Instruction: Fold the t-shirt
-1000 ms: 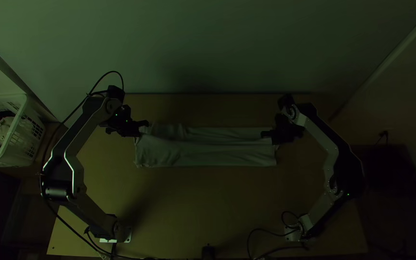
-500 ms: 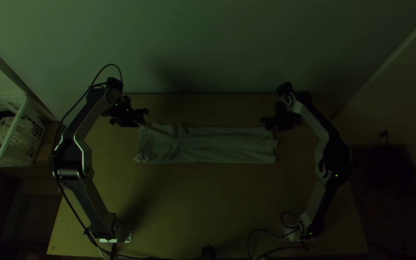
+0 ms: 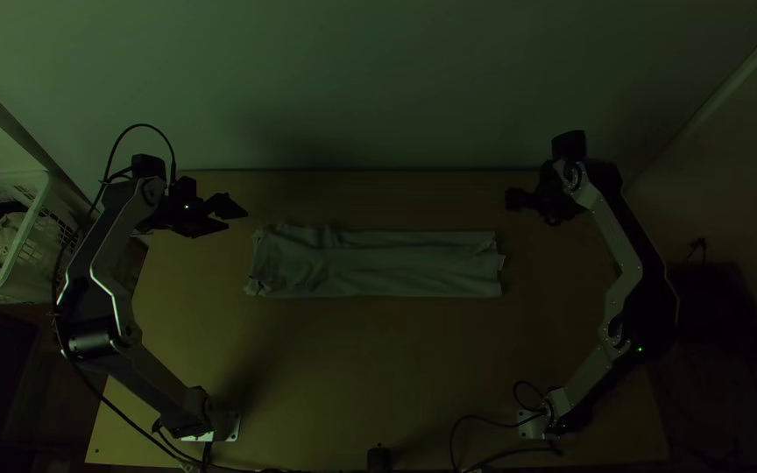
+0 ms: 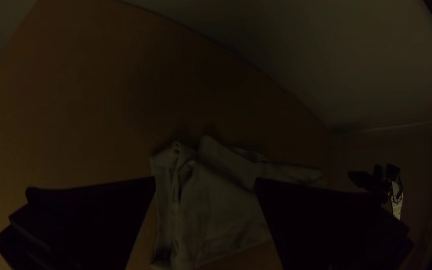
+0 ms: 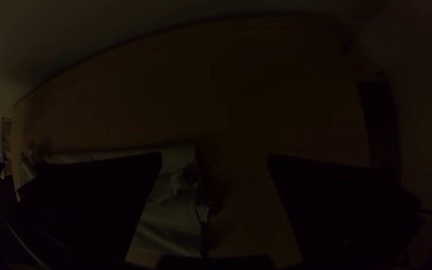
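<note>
The pale t-shirt (image 3: 378, 264) lies on the table as a long, narrow folded strip, with crumpled cloth at its left end. My left gripper (image 3: 237, 216) is above the table beyond that left end, apart from the cloth. In the left wrist view my left gripper (image 4: 205, 182) stands open, with the t-shirt (image 4: 221, 210) beneath. Past the strip's right end is my right gripper (image 3: 512, 200), also clear of the cloth. The right wrist view shows my right gripper (image 5: 215, 160) open, the t-shirt's end (image 5: 176, 215) lying below one finger.
A white laundry basket (image 3: 24, 263) with cloth in it stands at the left of the table (image 3: 378, 377). A pale wall (image 3: 378, 88) rises behind the far edge. Black cables (image 3: 484, 420) lie by the right arm's base.
Both grippers have moved away from the t-shirt, left one to the left, right one to the right. The cloth's near edge shifted slightly toward the wall, and the strip now lies released.
</note>
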Tool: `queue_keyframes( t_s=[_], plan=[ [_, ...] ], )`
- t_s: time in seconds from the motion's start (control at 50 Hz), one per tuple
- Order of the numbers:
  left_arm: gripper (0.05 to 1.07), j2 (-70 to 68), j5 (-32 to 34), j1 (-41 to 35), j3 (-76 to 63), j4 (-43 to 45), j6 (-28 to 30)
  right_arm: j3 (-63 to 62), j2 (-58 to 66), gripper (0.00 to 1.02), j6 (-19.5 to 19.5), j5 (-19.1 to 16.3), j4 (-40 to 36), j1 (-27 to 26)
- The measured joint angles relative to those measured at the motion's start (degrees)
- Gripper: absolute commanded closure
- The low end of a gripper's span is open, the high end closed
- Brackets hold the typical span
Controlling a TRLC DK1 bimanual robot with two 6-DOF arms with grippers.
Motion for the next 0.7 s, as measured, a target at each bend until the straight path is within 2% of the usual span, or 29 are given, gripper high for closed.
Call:
queue_keyframes(
  t_s=[0.18,0.48,0.7],
  plan=[
    [0.09,-1.9,7.37,4.85,-6.69,0.9,6.23,-2.99,-5.55,0.03,-0.17,-0.81,0.0,-0.11],
    [0.1,-1.77,13.46,8.09,-16.68,3.82,14.53,-4.9,-10.71,0.03,-0.17,-1.62,-0.02,0.17],
    [0.1,2.16,15.58,8.83,-17.16,5.81,16.94,-5.57,-12.15,0.03,-0.15,-1.73,0.0,1.51]
  ],
)
